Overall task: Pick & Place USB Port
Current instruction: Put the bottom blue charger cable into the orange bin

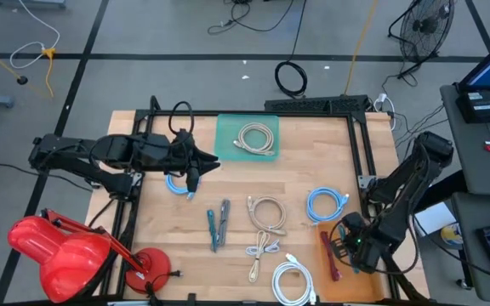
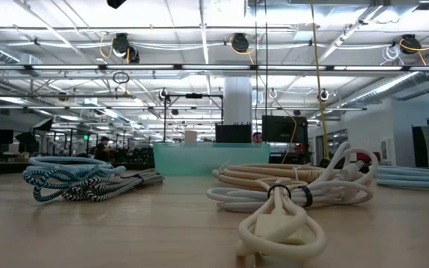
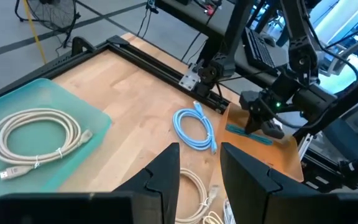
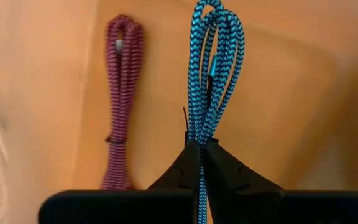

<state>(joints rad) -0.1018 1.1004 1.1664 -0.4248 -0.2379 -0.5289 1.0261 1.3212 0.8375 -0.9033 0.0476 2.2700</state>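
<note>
Your right gripper (image 4: 201, 149) is over the orange tray (image 1: 360, 285) at the near right corner of the worktop (image 1: 296, 183), fingers clamped tight on a blue braided cable (image 4: 213, 68), which stretches out from the fingertips above the tray. Just beside it, a red braided cable (image 4: 122, 93) lies flat on the same tray, apart from the blue one. Your left gripper (image 3: 199, 163) sits over the far left part of the worktop, fingers set at a narrow gap with nothing between them. Beside it, the green tray (image 1: 247, 136) at the far edge carries one beige coil (image 1: 257, 138). A light blue coil (image 1: 177, 183) lies right under your left arm, and another light blue coil (image 1: 325, 204) rests toward the right side. Mid-worktop you've got a beige coil (image 1: 266, 212), a teal and a dark grey braided cable (image 1: 217, 224) left of it, and white coils (image 1: 293, 280) near the front edge.
</note>
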